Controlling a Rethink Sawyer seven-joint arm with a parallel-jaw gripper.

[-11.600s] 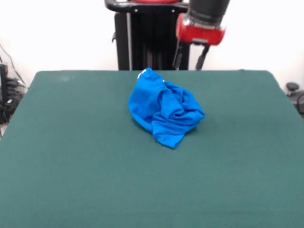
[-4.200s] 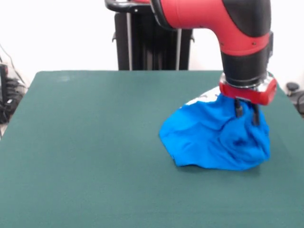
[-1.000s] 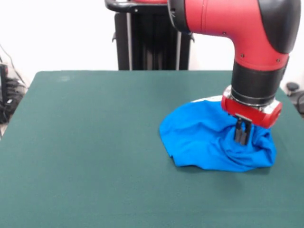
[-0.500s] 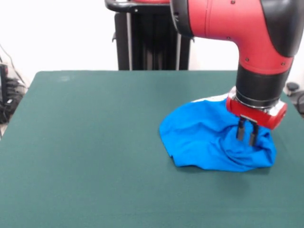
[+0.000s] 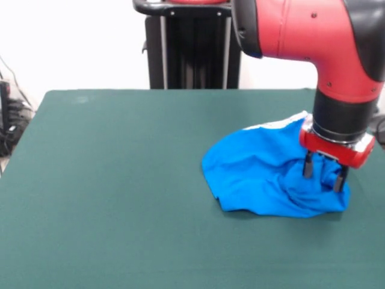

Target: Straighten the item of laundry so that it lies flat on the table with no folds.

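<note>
The bright blue T-shirt (image 5: 264, 171) lies partly spread on the right side of the dark green table (image 5: 108, 192), with bunched folds at its right end and a thin white edge along its far side. The print does not show. My gripper (image 5: 325, 174) hangs from the red arm over the shirt's right end. Its two dark fingers (image 5: 308, 165) stand apart, low on the bunched cloth, holding nothing.
The black pedestal (image 5: 186, 45) stands behind the table's far edge. The shirt's right end lies close to the table's right edge (image 5: 367, 174). Cables and dark gear (image 5: 9, 120) sit off the table at the left.
The gripper has let go of the cloth: its fingers were together one second ago and now stand apart. The arm has shifted a little to the right. The shirt has stayed put.
</note>
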